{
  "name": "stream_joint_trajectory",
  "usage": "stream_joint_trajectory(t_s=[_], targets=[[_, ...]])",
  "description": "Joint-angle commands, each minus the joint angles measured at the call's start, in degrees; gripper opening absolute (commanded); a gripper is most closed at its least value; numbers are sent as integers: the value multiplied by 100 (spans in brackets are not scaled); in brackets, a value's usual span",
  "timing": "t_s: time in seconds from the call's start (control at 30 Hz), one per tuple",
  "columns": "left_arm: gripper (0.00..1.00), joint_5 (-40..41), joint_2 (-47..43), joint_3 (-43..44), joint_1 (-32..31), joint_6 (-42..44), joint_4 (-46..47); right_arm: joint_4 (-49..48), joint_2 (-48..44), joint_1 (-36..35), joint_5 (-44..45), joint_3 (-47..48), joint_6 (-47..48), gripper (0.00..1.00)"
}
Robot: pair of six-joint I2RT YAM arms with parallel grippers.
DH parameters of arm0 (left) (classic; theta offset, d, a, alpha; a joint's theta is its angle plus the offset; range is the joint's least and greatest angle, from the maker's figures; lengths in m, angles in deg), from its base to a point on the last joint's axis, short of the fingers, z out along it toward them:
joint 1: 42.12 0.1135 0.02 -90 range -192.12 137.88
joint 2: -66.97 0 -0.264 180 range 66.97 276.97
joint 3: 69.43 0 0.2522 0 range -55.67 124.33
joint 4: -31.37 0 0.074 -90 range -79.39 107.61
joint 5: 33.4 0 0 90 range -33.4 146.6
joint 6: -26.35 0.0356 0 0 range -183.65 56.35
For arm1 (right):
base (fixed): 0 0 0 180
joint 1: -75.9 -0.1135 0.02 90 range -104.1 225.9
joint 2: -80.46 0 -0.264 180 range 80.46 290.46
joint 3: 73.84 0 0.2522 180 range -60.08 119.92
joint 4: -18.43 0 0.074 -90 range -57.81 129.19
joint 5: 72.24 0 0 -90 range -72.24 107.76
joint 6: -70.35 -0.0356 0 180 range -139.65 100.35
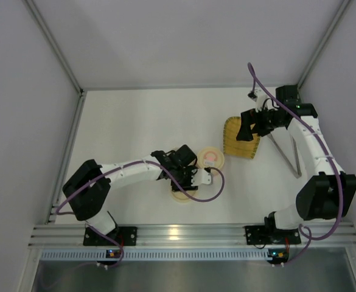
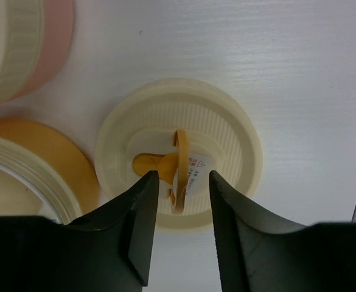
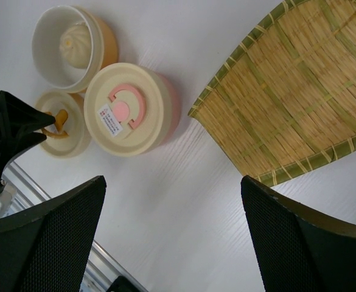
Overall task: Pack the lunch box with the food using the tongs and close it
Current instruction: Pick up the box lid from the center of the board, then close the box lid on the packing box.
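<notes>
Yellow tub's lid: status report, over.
Left tool open astride the orange handle of the loose lid, not gripping yet. Right tool open, empty, near woven tray. Yellow tub uncovered, bun inside; pink tub lidded. Nothing blocking.

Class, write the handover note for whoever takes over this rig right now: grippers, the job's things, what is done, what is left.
Left gripper: open, jaws either side of the orange handle on the loose lid, not clamped.
Right gripper: open, empty, hovering by the woven tray.
Things: orange tub open with the white bun inside; pink tub lidded; tongs lying right of the tray.
Done: bun packed, pink tub closed.
To do: grip the lid, seat it on the orange tub.
</notes>
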Motion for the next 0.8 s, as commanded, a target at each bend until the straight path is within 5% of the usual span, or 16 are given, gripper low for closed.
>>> stream_joint_trajectory(t_s=[0.0,0.2,0.27,0.5,0.77], targets=[[42,81,52,-51,-23,60,397,-264,-141,97,-202,8,-64,91],[19,116,-149,115,-23,-36,29,-273,-176,106,-246,-27,-99,90],[0,-15,-263,238,-23,-54,-261,-282,-194,106,-254,-44,-108,90],[0,-262,-932,1284,-14,-212,-1745,-308,-361,106,-210,-141,-134,90],[0,1083,-72,2732,668,-782,-2091,-422,-326,97,-193,-115,-266,90]])
